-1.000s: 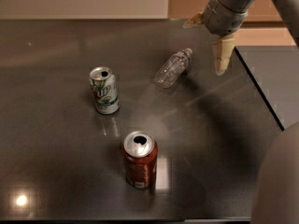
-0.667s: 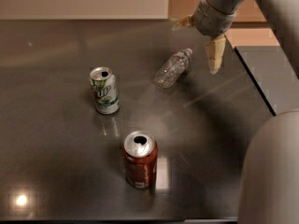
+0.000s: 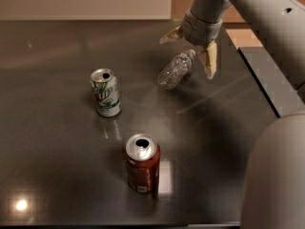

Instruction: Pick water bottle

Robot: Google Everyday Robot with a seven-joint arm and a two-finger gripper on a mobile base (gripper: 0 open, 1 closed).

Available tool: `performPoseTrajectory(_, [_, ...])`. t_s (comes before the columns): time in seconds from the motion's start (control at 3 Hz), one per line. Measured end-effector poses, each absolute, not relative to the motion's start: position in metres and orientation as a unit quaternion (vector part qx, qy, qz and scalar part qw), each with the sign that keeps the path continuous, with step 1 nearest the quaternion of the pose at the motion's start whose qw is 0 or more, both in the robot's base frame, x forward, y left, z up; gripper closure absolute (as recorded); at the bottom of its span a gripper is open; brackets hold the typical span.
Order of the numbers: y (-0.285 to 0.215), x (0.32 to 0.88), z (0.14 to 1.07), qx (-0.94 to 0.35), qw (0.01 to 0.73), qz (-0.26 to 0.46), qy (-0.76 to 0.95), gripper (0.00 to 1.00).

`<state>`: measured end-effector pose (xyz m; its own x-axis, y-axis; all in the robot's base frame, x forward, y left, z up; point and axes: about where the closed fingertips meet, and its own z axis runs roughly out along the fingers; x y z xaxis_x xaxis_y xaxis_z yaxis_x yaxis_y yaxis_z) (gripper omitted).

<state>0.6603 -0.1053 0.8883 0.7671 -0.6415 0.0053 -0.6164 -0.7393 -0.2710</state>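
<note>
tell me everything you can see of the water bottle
The water bottle is small, clear, crinkled plastic with a pale cap. It lies on its side on the dark table, cap end pointing toward the far right. The end effector hovers open at the cap end, one finger on each side; whether they touch it cannot be told.

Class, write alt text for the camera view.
A robot's open pincer hangs over the cap end of a water bottle lying on a dark table. A green-white can and a red can stand nearer the camera.

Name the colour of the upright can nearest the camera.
A red can, camera view; the hand hovers open over the water bottle.
</note>
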Motion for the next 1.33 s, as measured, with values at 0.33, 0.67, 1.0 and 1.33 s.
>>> performPoseTrajectory(0.33, [-0.093,0.653,0.871,-0.952,0.093,-0.053,0.287,0.0])
performPoseTrajectory(0.67, [-0.086,0.649,0.857,-0.964,0.066,-0.057,0.25,0.0])
performPoseTrajectory(1.0, [-0.084,0.654,0.848,-0.97,0.046,-0.065,0.23,0.18])
performPoseTrajectory(1.33, [-0.083,0.659,0.846,-0.972,0.035,-0.069,0.221,0.41])
